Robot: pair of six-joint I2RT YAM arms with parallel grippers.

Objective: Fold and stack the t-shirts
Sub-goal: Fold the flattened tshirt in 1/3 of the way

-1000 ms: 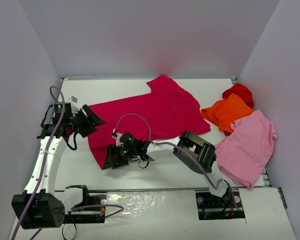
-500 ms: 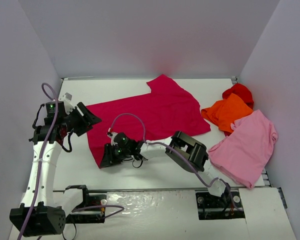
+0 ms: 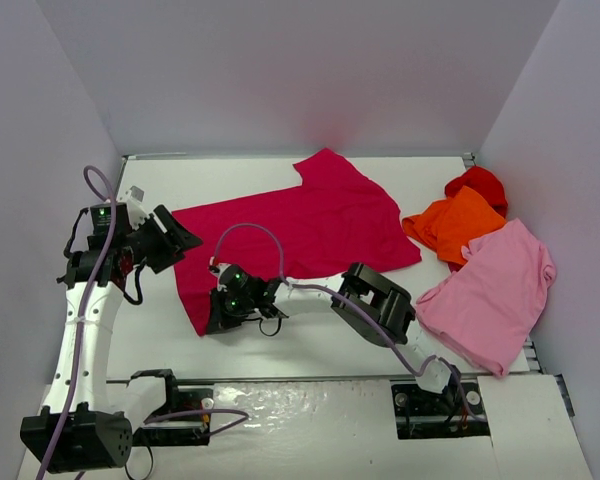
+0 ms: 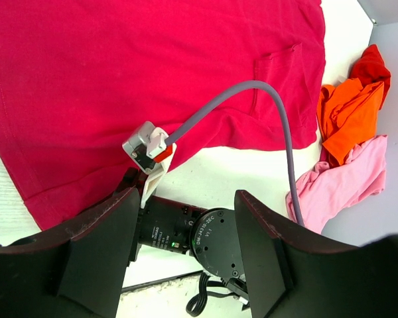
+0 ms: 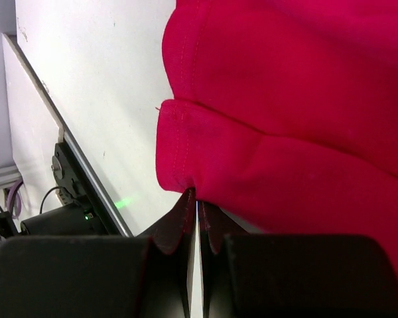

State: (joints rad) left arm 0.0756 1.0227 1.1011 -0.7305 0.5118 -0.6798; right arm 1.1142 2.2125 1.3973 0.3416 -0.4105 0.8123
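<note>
Hem of the large crimson cloth t-shirt (image 3: 310, 225), spread across the white bench (image 3: 240, 180), is pinched in the fully closed right end effector (image 5: 197, 203) (near corner); the left end effector (image 4: 186, 205) hangs partly open, holding nothing, at its left edge.

Large crimson t-shirt (image 3: 300, 225) spread mid-table; orange t-shirt (image 3: 458, 225), red t-shirt (image 3: 478, 183), pink t-shirt (image 3: 490, 290) overlapping at right

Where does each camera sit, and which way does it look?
Top external: above and behind the arms, looking down on the table; both arms show.
Left wrist: on the left arm, looking down across the crimson t-shirt; its open jaws show below.
Right wrist: on the right arm, close at the shirt's hem; its shut jaws pinch it.
Shared: all three see the crimson t-shirt.
</note>
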